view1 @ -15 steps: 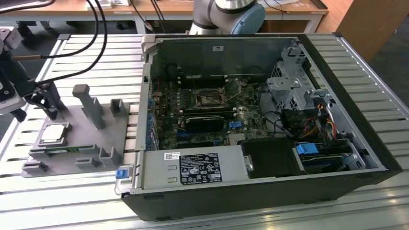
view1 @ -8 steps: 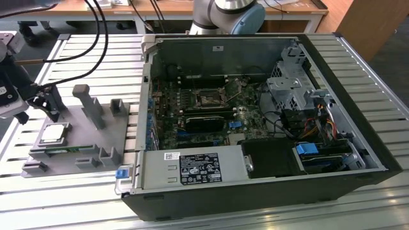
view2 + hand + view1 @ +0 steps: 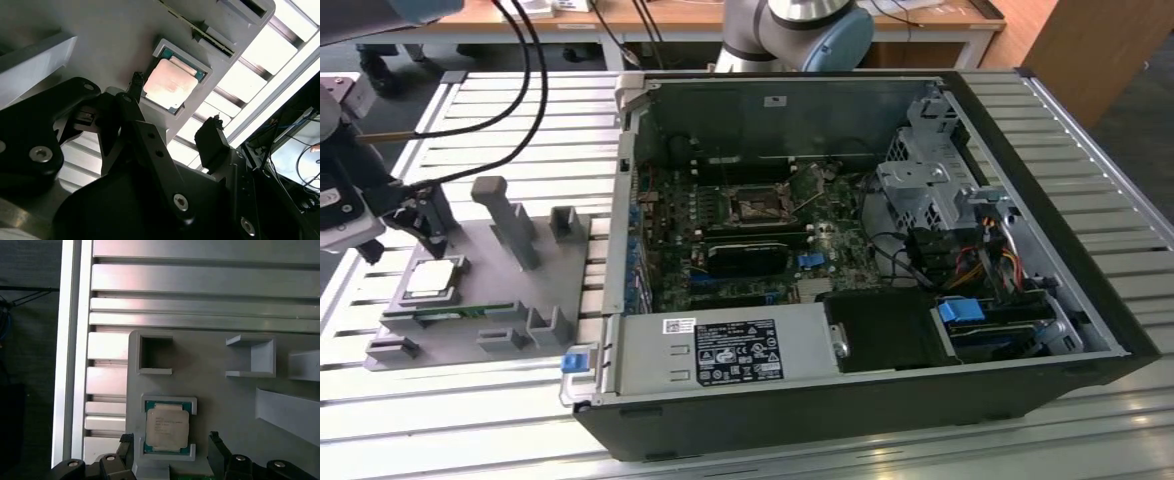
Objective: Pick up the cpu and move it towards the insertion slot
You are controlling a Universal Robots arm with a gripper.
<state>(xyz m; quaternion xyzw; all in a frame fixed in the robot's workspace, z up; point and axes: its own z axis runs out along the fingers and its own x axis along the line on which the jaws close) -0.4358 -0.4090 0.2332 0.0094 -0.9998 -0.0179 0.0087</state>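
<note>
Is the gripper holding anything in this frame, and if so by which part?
Nothing is held. The gripper has open jaws flanking the cpu, which lies in the grey tray.

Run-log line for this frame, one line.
phase: pre-grasp | gripper: open, fingers astride cpu | cpu: seated in grey tray recess | insertion slot: inside open case, apart from gripper

in the exterior view, a grey tray (image 3: 507, 290) lies on the slatted surface (image 3: 454, 410), at nine o'clock from an open computer case (image 3: 1081, 230); its power supply (image 3: 720, 355) sits at seven o'clock inside.
</note>
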